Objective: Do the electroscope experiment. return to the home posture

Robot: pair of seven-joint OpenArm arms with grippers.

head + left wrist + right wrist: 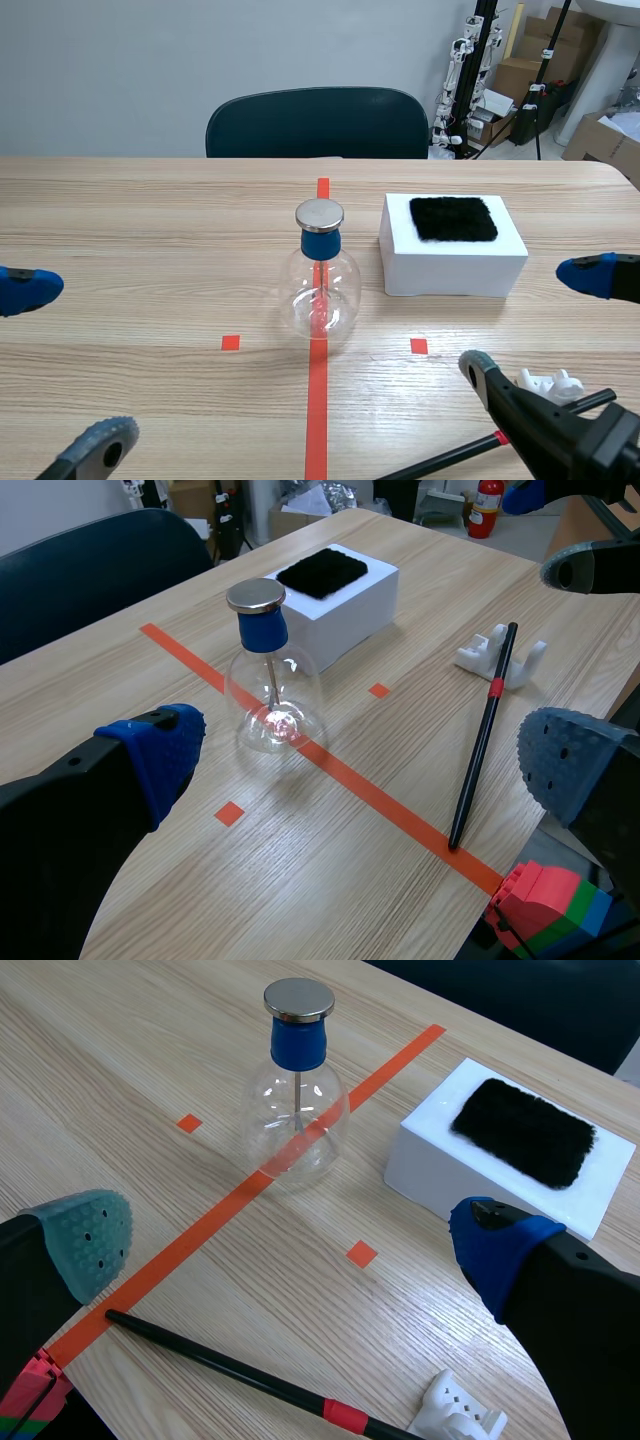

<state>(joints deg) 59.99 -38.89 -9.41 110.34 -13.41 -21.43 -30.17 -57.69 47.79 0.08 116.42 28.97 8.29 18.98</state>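
Observation:
The electroscope (pixel 320 283), a clear round flask with a blue stopper and a flat metal cap, stands upright on the red tape line at the table's middle (pixel 267 680) (pixel 297 1090). To its right sits a white box (pixel 452 262) topped by a black fur pad (pixel 453 218) (pixel 321 571) (pixel 523 1132). A black rod with a red band (pixel 484 731) (pixel 235 1369) leans on a small white stand (pixel 548 384) (pixel 496 656) near the front right. My left gripper (pixel 365 765) and right gripper (pixel 290 1232) both stand open, pulled back from everything, holding nothing.
A dark chair (pixel 317 122) stands behind the far table edge. Cardboard boxes and tripods (pixel 535 70) fill the back right. A block of coloured bricks (pixel 547 910) sits at the table's near edge, by the end of the red tape line.

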